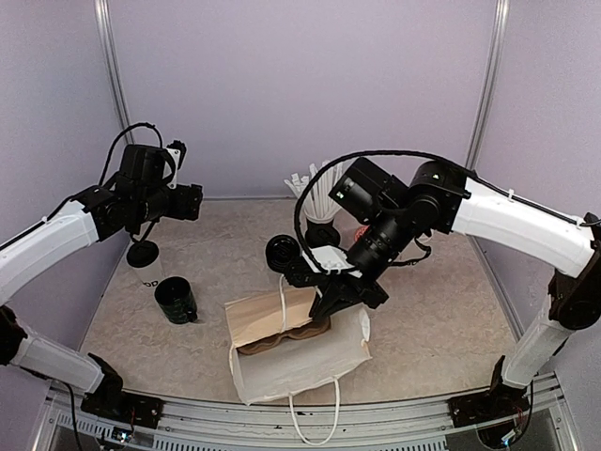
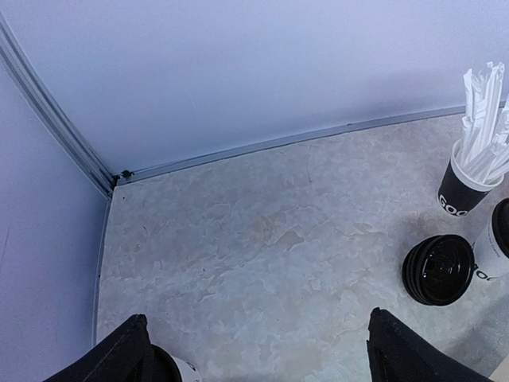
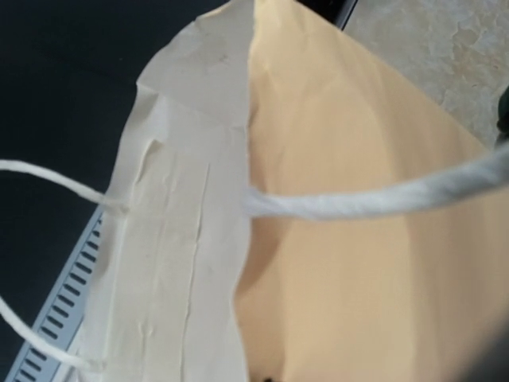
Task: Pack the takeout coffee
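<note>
The takeout coffee (image 1: 143, 254), a white paper cup with a flat black lid, stands at the left of the table. Its lid edge also shows at the bottom of the left wrist view (image 2: 171, 368), beside my left finger. My left gripper (image 1: 194, 202) hangs open and empty above the table (image 2: 254, 360), up and right of the cup. My right gripper (image 1: 340, 299) is at the mouth of the tan paper bag (image 1: 310, 362), which lies on its side. The right wrist view shows the bag's tan outside (image 3: 358, 278) and a white rope handle (image 3: 374, 199). Its fingers are hidden there.
A dark green glossy mug (image 1: 176, 301) stands left of the bag. A second black-lidded cup (image 1: 282, 252) (image 2: 439, 269) sits mid-table. A black cup of white straws (image 1: 319, 202) (image 2: 469, 183) is at the back. A brown cardboard carrier (image 1: 286, 338) lies in the bag.
</note>
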{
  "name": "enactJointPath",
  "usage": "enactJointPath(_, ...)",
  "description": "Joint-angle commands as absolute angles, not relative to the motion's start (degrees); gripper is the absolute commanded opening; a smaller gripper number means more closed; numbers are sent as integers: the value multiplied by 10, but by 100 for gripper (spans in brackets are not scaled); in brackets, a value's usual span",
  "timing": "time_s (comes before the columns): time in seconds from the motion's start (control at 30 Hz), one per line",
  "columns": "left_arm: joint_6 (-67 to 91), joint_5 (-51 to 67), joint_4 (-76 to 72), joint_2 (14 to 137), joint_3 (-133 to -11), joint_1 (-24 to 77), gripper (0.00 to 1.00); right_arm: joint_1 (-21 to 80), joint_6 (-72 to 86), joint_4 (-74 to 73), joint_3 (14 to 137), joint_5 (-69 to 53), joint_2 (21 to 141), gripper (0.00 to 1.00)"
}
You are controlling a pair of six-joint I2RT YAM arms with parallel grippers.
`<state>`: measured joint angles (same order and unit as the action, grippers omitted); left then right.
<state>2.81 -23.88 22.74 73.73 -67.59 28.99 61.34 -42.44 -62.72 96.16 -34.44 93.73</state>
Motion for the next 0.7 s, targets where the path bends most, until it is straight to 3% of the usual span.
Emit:
enactJointPath(0.0,28,-214,242,747,-684,287,91,615,-391,-627,991,-336,929,0)
enactJointPath(0.43,22,-156,288,765,-703,287,89,545,-363,-675,1235,-399,1126,0)
enactJointPath(0.67,17,-170,306,763,-706,284,89,539,-348,-668,1300,-401,1190,0)
